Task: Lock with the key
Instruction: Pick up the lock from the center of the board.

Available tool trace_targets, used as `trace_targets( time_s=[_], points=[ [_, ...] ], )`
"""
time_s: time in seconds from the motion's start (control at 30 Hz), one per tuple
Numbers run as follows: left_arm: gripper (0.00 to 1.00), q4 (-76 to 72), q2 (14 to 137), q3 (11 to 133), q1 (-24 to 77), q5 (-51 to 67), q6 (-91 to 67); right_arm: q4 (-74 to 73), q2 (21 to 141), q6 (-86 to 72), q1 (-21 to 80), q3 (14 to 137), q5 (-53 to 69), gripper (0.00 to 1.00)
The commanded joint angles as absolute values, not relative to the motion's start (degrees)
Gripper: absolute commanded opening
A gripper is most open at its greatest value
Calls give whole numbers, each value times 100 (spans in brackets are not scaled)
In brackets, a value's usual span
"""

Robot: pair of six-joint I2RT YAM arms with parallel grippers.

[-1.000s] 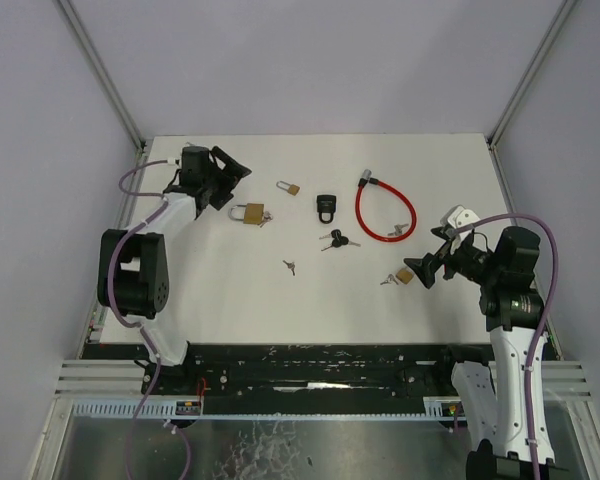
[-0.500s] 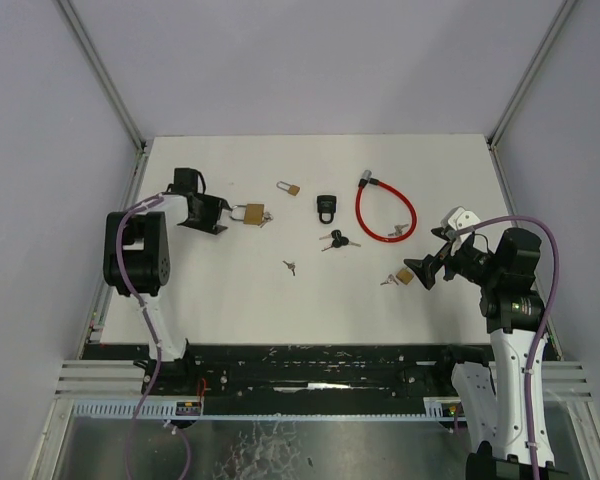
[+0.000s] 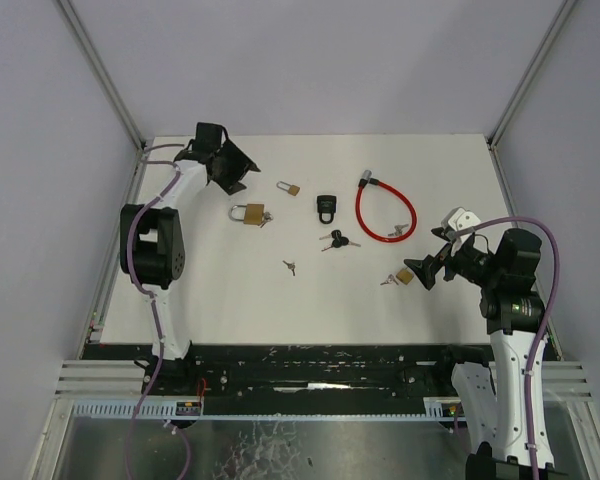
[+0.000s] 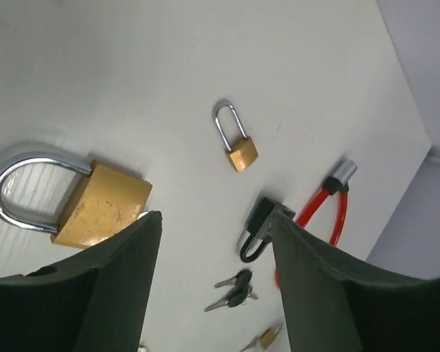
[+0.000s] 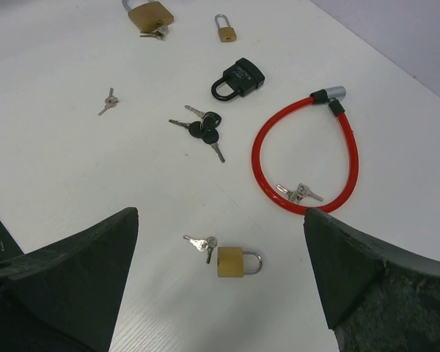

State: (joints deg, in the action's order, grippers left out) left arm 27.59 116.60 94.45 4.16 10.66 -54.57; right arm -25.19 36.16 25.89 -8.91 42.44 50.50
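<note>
Hovering wide apart and empty, the right fingers (image 5: 59,279) frame a little brass padlock (image 5: 235,262) lying flat on the white surface (image 5: 44,169), with its pair of keys (image 5: 202,244) just beside the body. The left fingers (image 4: 95,293) are also parted with nothing between them, hanging near a big brass padlock (image 4: 103,205) without touching it. Farther out lie a slim brass padlock (image 4: 238,147), a black padlock (image 5: 236,77), black-headed keys (image 5: 204,130), a lone small key (image 5: 108,99) and a red cable lock (image 5: 308,154) with more keys (image 5: 297,193) inside its loop.

The main risk, as I judge it, is a mismatch: with so many locks and loose keys, a key could be carried to a lock it does not fit. The keys are thin and lie flat, so fingertips may skid over them or push them away instead of pinching. Ringed keys would dangle and twist, spoiling the aim at the keyhole. No lock is held down either, so pressing a key in would likely shove the padlock along the surface unless the other arm pins it.
</note>
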Motion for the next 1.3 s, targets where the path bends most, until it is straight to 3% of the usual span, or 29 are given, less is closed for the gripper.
trace_targets(
  time_s=[0.0,0.33,0.5,1.03,1.27],
  points=[
    [61,2349,11393,9849,386,1992,-3283,-2391,3526,2577,-905,4271,5135,100],
    [80,3994,11751,10524,699,732,-913,-2382,3430,2609,-905,4285,5129,100],
    [83,4269,12212,10547,830,485,-568,-2382,3432,2657,-905,4263,5098,100],
    [81,4535,13058,11049,1120,59,-655,-2382,3535,2670,-905,4214,5140,100],
    [72,4586,13278,11253,1175,-104,-747,-2382,3526,2679,-905,4201,5124,100]
  ],
)
